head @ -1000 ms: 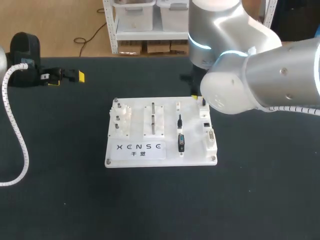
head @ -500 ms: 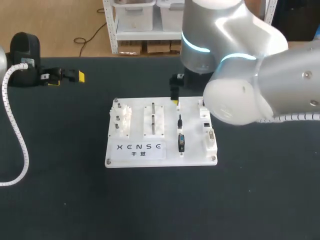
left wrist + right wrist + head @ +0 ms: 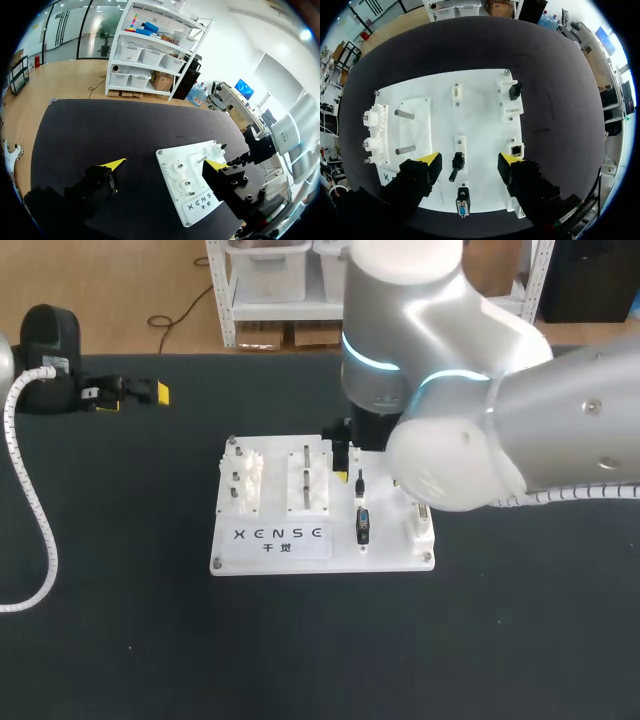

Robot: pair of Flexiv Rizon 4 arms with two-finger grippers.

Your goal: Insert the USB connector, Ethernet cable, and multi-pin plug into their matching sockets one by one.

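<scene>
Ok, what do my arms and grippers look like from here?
Right arm: bulky rounded silver housings with glowing cyan rings. Left arm: black wrist block trailing a white ribbed conduit. Left gripper and right gripper: blocky black fingers, bright yellow tips.

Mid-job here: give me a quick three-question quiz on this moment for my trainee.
1. True or false: the right gripper is shut on a plug.
2. The right gripper is above: A) the white board; B) bare table; C) the shelves.
3. Fill in: the left gripper is ___ (open or shut).
Key: 1 false, it is open; 2 A; 3 open.
</scene>
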